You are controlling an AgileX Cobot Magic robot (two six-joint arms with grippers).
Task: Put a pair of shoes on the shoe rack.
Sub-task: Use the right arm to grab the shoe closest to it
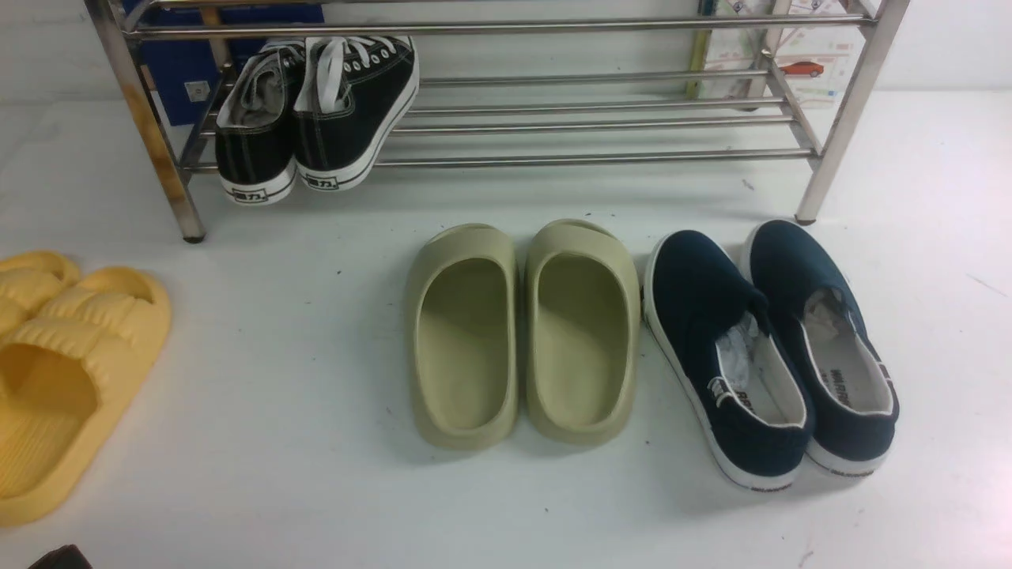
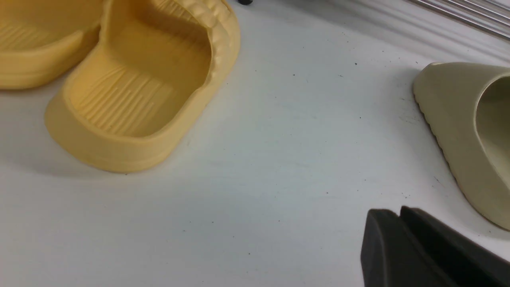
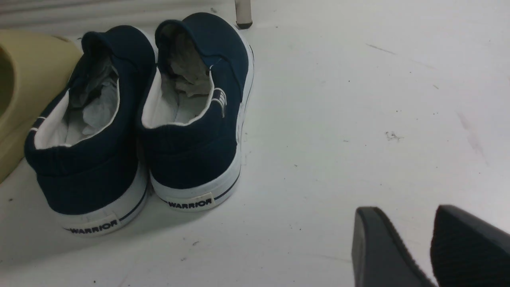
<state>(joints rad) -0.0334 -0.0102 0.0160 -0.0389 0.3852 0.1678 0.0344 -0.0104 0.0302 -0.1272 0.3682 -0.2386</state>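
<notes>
The left gripper (image 2: 399, 218) is seen closed, with nothing held. The right gripper (image 3: 410, 217) is kept partly open and empty, near the heels of the pair of shoes (image 1: 779, 340). The pair is set on the white surface (image 1: 316, 474) before the shoe rack (image 1: 553, 160), beside the olive slides (image 1: 522, 332).

Closed left pincer (image 2: 398, 213) near olive slide (image 2: 458, 131), yellow slides (image 2: 139, 103) beyond.

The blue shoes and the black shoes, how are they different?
The blue shoes stand on the white floor; the black shoes sit on the shoe rack. The black shoes have white laces; the blue shoes have none. The blue shoes hold crumpled paper; none shows in the black shoes. Both pairs have white soles, heels toward the camera.
</notes>
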